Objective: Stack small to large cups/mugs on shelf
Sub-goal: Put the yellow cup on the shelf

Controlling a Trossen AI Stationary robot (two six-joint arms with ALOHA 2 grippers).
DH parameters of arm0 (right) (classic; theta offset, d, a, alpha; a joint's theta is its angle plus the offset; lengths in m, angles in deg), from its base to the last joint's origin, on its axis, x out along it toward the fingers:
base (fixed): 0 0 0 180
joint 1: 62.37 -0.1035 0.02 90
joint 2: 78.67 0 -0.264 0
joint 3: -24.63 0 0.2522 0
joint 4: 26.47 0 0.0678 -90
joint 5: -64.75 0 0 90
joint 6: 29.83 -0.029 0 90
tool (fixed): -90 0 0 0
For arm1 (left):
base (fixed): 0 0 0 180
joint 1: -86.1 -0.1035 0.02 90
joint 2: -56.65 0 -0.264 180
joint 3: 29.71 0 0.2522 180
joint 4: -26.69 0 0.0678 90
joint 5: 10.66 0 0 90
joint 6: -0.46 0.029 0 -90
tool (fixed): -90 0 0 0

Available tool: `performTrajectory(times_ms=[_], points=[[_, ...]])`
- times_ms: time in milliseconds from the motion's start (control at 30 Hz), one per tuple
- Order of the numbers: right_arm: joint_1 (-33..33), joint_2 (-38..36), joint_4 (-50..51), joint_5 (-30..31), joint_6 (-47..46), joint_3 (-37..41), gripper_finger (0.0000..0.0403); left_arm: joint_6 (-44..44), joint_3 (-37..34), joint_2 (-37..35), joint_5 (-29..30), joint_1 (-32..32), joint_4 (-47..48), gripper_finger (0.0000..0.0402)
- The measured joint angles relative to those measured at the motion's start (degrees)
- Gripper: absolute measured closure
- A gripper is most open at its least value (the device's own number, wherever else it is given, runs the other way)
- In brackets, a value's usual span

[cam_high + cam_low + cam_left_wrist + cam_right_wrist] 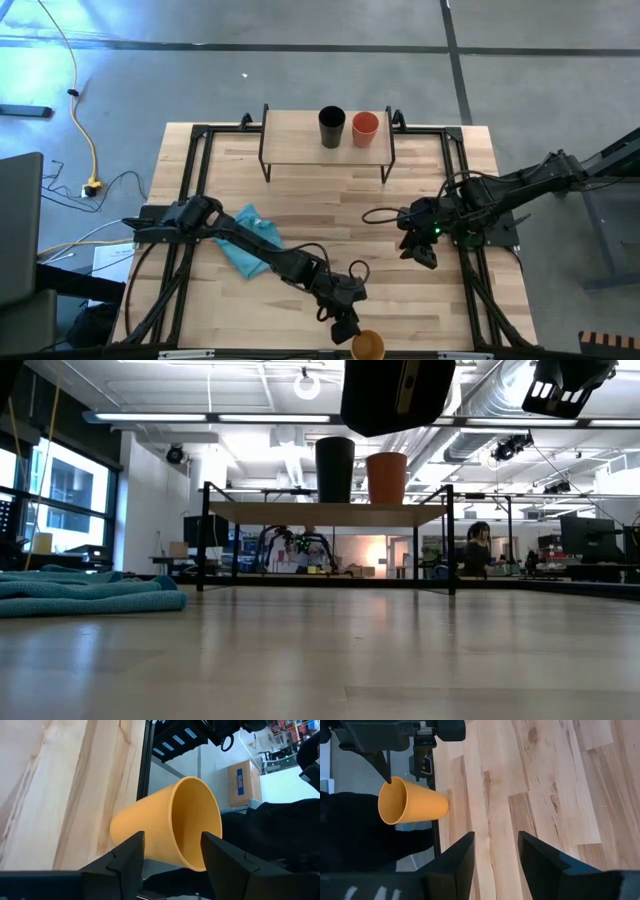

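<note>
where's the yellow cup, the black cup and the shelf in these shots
yellow cup [150, 832], left wrist view, on its outer side wall
black cup [332, 126], high view, on its open top
shelf [296, 138], high view, on the bare board left of the cups

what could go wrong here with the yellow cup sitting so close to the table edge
1. The yellow-orange cup stands at the table's near edge; a bump from the open left gripper beside it might tip it off.
2. The gripper's fingers sit at the cup's rim, so a grip closing there might slip.
3. The black cup and red cup stand close together on the shelf, so placing a third could knock one.
</note>
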Motion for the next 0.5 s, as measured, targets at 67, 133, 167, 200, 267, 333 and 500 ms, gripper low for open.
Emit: performTrajectory(times_ms=[67,133,167,200,267,333,500], points=[[0.0,0.0,0.0,0.0,0.0,0.0,0.0261,0.0,0.0,0.0,0.4,0.2,0.0,0.0218],[0.0,0.0,0.0,0.0,0.3,0.0,0.0261,0.0,0.0,0.0,0.8,0.5,0.0,0.0218],[0.0,0.0,0.0,0.0,0.6,0.0,0.0261,0.0,0.0,0.0,1.0,0.5,0.0,0.0218],[0.1,0.0,0.0,0.0,0.7,0.0,0.0261,0.0,0.0,0.0,1.3,0.7,0.0,0.0218],[0.2,0.0,0.0,0.0,0.9,0.0,0.0261,0.0,0.0,0.0,1.8,0.9,0.0,0.0218],[0.2,0.0,0.0,0.0,1.0,0.0,0.0261,0.0,0.0,0.0,2.4,1.2,0.0,0.0218],[0.2,0.0,0.0,0.1,1.1,0.0,0.0261,-0.2,0.0,0.0,3.8,2.0,0.0,0.0218]])
